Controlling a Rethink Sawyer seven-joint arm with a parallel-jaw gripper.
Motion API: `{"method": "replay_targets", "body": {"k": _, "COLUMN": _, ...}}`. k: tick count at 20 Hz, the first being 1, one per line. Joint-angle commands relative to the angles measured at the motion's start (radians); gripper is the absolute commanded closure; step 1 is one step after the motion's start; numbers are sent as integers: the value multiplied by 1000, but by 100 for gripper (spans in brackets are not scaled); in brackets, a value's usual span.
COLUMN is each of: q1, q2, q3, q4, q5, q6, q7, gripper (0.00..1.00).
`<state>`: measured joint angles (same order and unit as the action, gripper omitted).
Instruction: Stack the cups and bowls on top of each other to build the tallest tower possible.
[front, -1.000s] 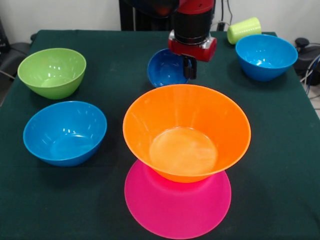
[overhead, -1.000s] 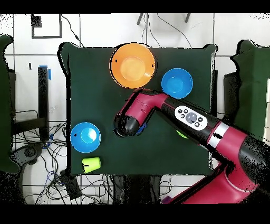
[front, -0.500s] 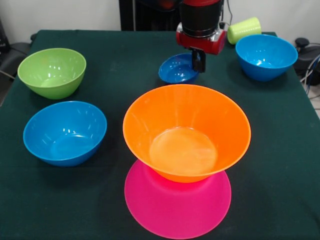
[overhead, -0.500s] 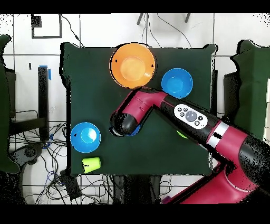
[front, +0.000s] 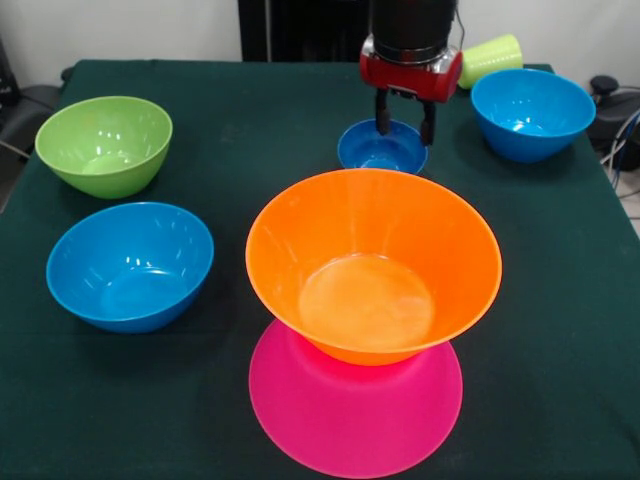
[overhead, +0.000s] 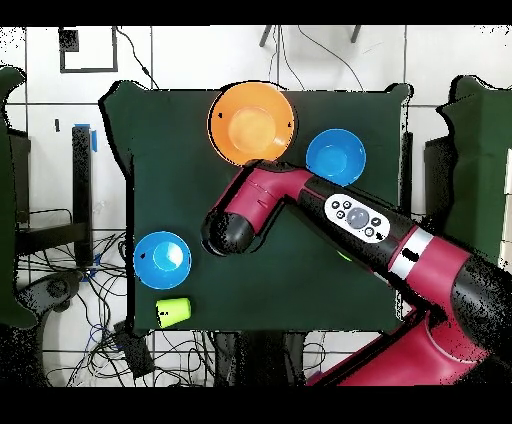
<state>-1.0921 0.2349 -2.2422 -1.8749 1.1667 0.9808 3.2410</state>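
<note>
Claw (front: 404, 119) open — fingers straddling small dark-blue glossy plastic bowl (front: 382, 148) at 2 o'clock; overhead, arm (overhead: 300, 205) hides bowl.

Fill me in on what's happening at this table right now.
The red and black Sawyer arm's gripper hangs open just over the small dark-blue plastic bowl, which sits upright on the green cloth, fingers straddling its far rim. In front, the big orange plastic bowl rests upright on the upturned big pink plastic bowl. The green bowl, two medium blue bowls and a tipped yellow-green plastic cup stand apart, unstacked.
</note>
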Motion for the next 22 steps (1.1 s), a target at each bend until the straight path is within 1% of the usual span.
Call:
{"method": "replay_targets", "body": {"k": 1, "q1": 55, "q2": -18, "q3": -69, "q4": -17, "q5": -44, "q6": 63, "q7": -154, "gripper": 0}}
{"method": "replay_targets", "body": {"k": 3, "q1": 56, "q2": -14, "q3": -72, "q4": -7, "q5": -34, "q6": 67, "q7": -175, "gripper": 0}}
{"method": "replay_targets", "body": {"k": 6, "q1": 56, "q2": -17, "q3": -74, "q4": -10, "q5": -35, "q6": 67, "q7": -173, "gripper": 0}}
{"method": "replay_targets", "body": {"k": 14, "q1": 58, "q2": -7, "q3": -69, "q4": 8, "q5": -11, "q6": 81, "q7": -191, "gripper": 0}}
{"method": "replay_targets", "body": {"k": 18, "q1": 71, "q2": -19, "q3": -108, "q4": 14, "q5": -59, "q6": 69, "q7": -132, "gripper": 0}}
{"method": "replay_targets", "body": {"k": 22, "q1": 67, "q2": -6, "q3": -113, "q4": 27, "q5": -60, "q6": 60, "q7": -150, "gripper": 0}}
